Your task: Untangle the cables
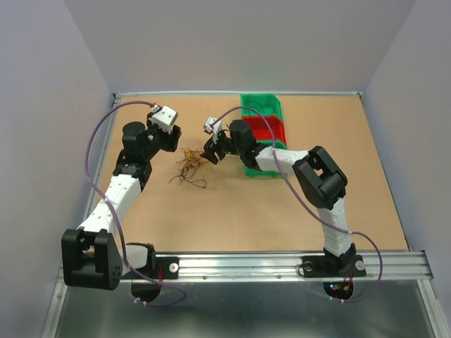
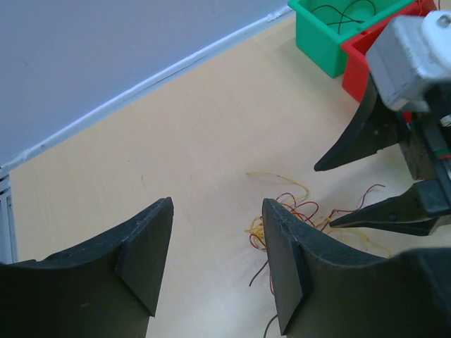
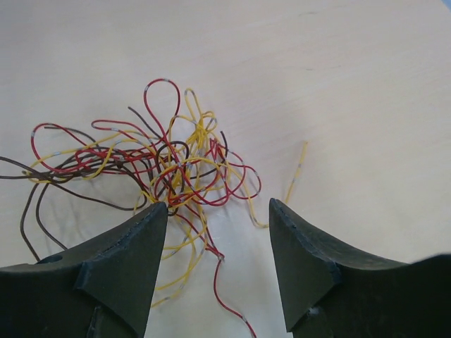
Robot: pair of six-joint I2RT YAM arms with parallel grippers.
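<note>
Cables lie in one loose knot of red, yellow and dark brown on the counter, left of centre and between the two arms. A few dark loops trail out toward the near left.

The right end effector hangs low over the right edge of the knot. Its fingers are apart and nothing is caught between them. In its own wrist view the knot sits just beyond the open fingertips, which looks like a line-up for pinching one strand.

The left end effector hovers just left of the pile, also spread wide and empty. It seems placed to hold the knot down or pull the opposite way.

A green bin and a red bin stand at the far right. The green one already holds a few dark wires, so the bins are probably there for sorting freed strands by colour.
</note>
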